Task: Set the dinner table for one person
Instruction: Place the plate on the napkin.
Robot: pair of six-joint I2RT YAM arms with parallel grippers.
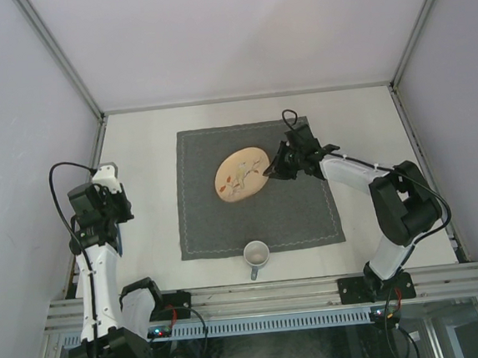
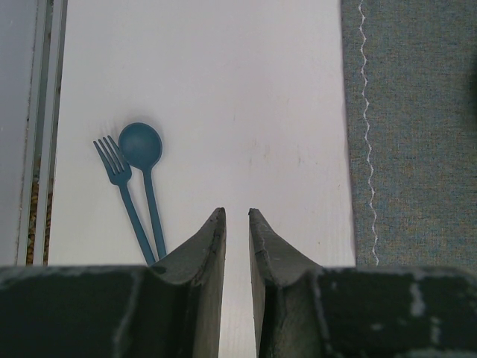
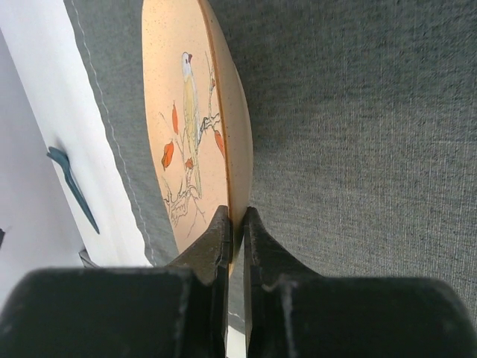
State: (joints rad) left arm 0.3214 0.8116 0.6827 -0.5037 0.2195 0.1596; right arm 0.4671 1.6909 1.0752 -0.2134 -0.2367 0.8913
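A tan plate (image 1: 240, 175) with a bird drawing is held tilted over the dark grey cloth (image 1: 301, 215) on the off-white dinner table (image 1: 145, 154). My right gripper (image 1: 269, 173) is shut on the plate's right rim; in the right wrist view the fingers (image 3: 236, 212) pinch the plate's edge (image 3: 182, 112). My left gripper (image 1: 107, 199) hangs over the bare table at the left, its jaws a narrow gap apart and empty (image 2: 236, 212). A teal fork (image 2: 119, 186) and teal spoon (image 2: 141, 149) lie side by side just left of it.
A grey-blue mug (image 1: 255, 253) stands at the cloth's near edge, handle toward me. The cloth's stitched edge (image 2: 365, 112) runs right of the left gripper. A metal rail (image 2: 37, 134) borders the table on the left. A teal utensil (image 3: 74, 190) shows beyond the cloth.
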